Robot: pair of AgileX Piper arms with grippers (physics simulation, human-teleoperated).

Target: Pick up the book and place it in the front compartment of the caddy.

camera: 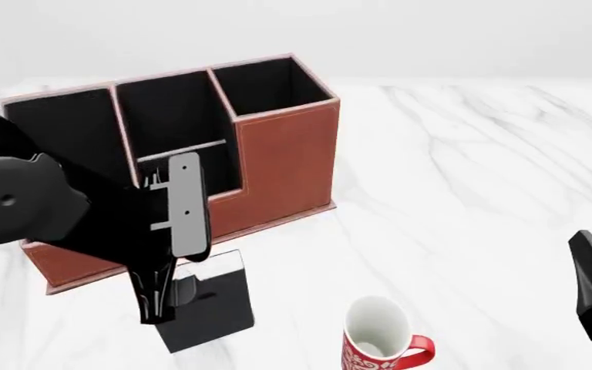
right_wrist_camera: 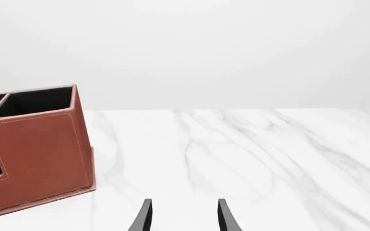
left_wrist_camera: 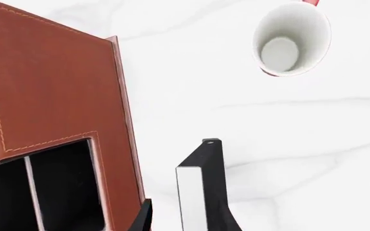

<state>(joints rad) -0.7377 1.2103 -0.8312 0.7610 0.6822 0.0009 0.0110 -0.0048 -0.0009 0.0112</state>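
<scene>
The left arm hides part of the thin black book (camera: pixel 213 304); left gripper (camera: pixel 159 304) is open around it. Right gripper (right_wrist_camera: pixel 181 216) gapes beside the stitched leather-look caddy (camera: pixel 286 150).

caddy: reddish-brown leather-look desk organiser (camera: pixel 275 162) sitting far left on white marble table (camera: pixel 481 177)
book: thin black book (camera: pixel 213 304) standing just before it
mug: white-and-red mug (camera: pixel 378 339) standing right of book

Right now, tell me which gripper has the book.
Neither; the left gripper is open around the black book beside the caddy; the right gripper hangs open and empty.
</scene>
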